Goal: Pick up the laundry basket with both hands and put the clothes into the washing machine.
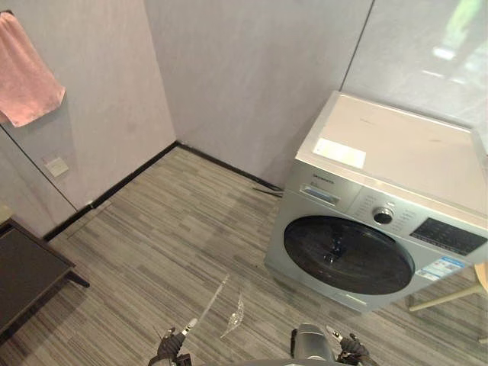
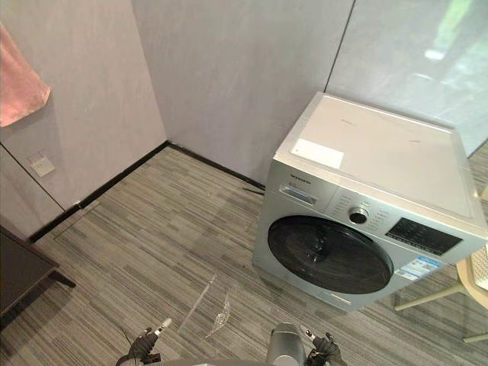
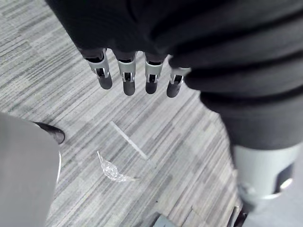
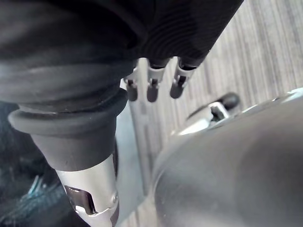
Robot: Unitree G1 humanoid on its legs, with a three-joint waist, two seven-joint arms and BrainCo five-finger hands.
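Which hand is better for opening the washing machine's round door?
Probably the right hand: the washing machine, its door shut, stands ahead to the robot's right. The left hand hangs farther away. Both are open and empty.

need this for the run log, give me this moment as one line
left hand: open, empty | right hand: open, empty | washing machine: door shut | pink towel: hanging on left wall
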